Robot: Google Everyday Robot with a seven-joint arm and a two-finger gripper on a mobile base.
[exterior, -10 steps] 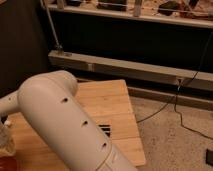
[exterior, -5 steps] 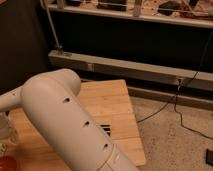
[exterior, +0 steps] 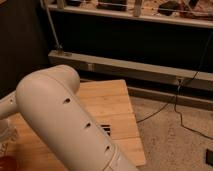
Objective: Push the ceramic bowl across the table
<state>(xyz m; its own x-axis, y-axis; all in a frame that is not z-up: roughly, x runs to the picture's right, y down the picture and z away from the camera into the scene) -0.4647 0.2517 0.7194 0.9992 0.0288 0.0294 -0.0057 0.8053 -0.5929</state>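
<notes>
The frame is filled by the white arm [exterior: 65, 125], sweeping from five o'clock up to ten. Beneath it the table [exterior: 112, 107] is seen. The gripper [exterior: 7, 134], jaws together, is caught at nine o'clock; the ceramic bowl [exterior: 6, 164] is glimpsed just below, toward six o'clock of the jaws.

Orange-red ceramic bowl [exterior: 7, 163] — table's [exterior: 111, 105] left corner

Table [exterior: 112, 102]: one. Arm [exterior: 60, 120]: one, big and pale, filling the foreground. Gripper [exterior: 6, 134]: one, at the left edge, low over the table, closed, mostly cut off. Bowl [exterior: 6, 164]: one, only a reddish sliver in the bottom-left corner. Cables [exterior: 165, 107] on the floor: at least two. Dark slotted mark [exterior: 105, 130] on the tabletop: one.
</notes>
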